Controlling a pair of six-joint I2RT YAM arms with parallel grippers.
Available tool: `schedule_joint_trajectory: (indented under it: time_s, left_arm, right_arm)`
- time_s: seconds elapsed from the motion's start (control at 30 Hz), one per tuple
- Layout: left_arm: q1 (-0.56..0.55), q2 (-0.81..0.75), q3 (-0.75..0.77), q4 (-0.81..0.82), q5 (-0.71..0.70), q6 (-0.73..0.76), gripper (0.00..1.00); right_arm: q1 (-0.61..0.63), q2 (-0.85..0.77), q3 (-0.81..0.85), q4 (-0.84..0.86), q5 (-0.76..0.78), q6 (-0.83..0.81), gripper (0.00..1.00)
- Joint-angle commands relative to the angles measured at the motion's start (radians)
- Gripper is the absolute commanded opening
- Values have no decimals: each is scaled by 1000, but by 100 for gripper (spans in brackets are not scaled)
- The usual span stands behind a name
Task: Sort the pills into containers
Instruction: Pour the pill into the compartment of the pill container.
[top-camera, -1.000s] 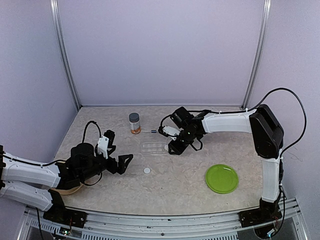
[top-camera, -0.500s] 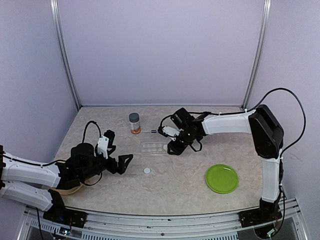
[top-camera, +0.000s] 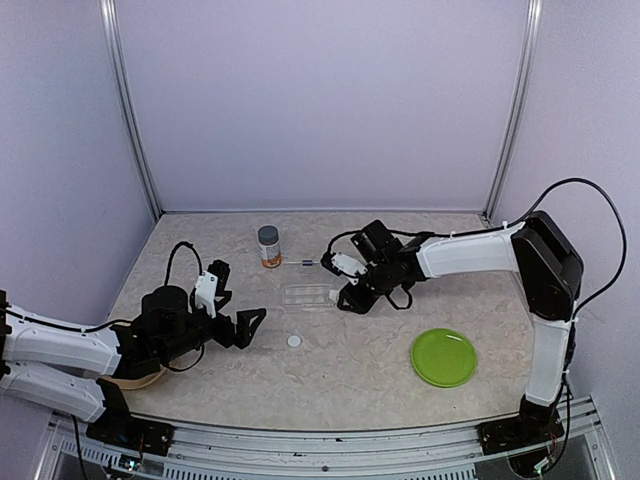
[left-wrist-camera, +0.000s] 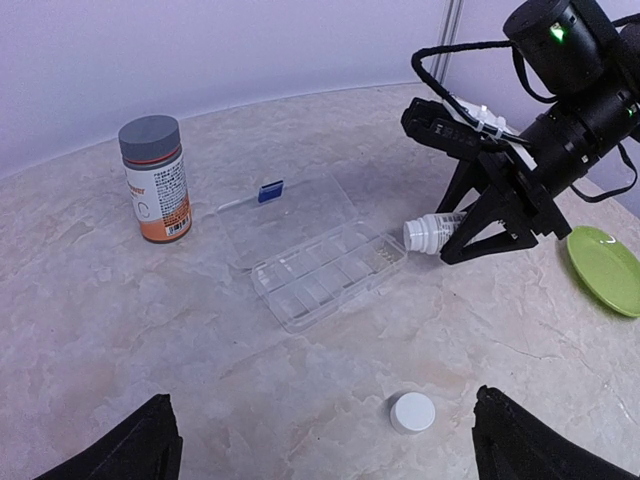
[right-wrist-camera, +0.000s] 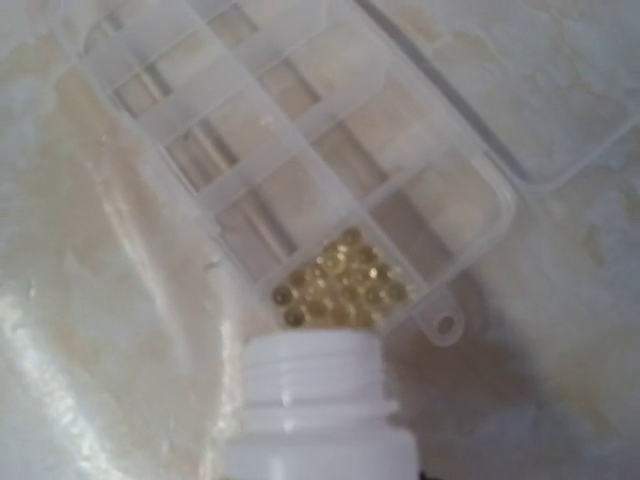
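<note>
A vial (left-wrist-camera: 430, 232), tipped sideways, is clamped in the right fingers (left-wrist-camera: 495, 215) at the organizer's (left-wrist-camera: 325, 270) 3 o'clock end, over yellow pills (right-wrist-camera: 340, 285). The bottle (left-wrist-camera: 155, 178) stands at its 11 o'clock. The left fingers (left-wrist-camera: 130, 450) are held wide, empty. Pills may be spilled if the mouth drifts past the rim.

Flat green plate (top-camera: 443, 357) sits on the marbled counter (top-camera: 350, 380), front right. Thin stick with blue tab (left-wrist-camera: 262, 193) lies farther back, well apart from the plate.
</note>
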Motion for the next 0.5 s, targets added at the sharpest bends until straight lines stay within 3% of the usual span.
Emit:
schedule_joint_trajectory:
  time_s: [0.0, 0.2, 0.47]
  left_arm:
    - [8, 3, 23, 4, 1, 8, 99]
    - [9, 7, 25, 4, 7, 9, 99]
    - [8, 14, 26, 1, 34, 11, 99]
  right_arm:
    - [10, -74, -58, 100, -26, 12, 12]
    - [10, -135, -186, 264, -60, 26, 11]
    - [10, -264, -392, 605, -115, 51, 11]
